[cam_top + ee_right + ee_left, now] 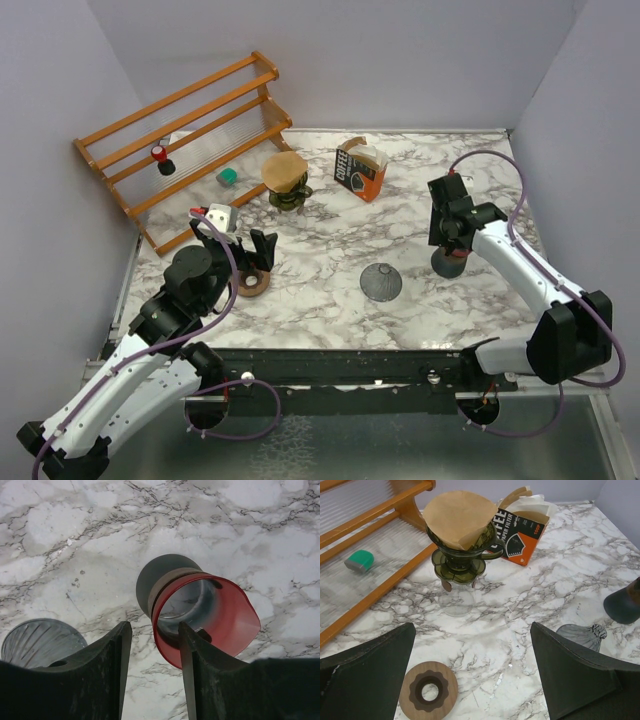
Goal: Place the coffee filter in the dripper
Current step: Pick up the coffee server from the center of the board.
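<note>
- The coffee filter (460,517), a brown paper cone, sits point-down in the green glass dripper (462,555), its axis near upright but leaning a little; it looks placed, perhaps not fully seated.
- The dripper stands on the desk (330,240), between the rack (180,130) and the filter box (520,530).
- The left fingers (375,665) are spread wide and hold nothing. The filter lies straight ahead of them, beyond a wooden ring (429,692); this arm is nearer.
- The right fingers (90,675), well apart from the dripper, are partway open, straddling a red-lined cup's (220,615) rim without visibly clamping it.
</note>
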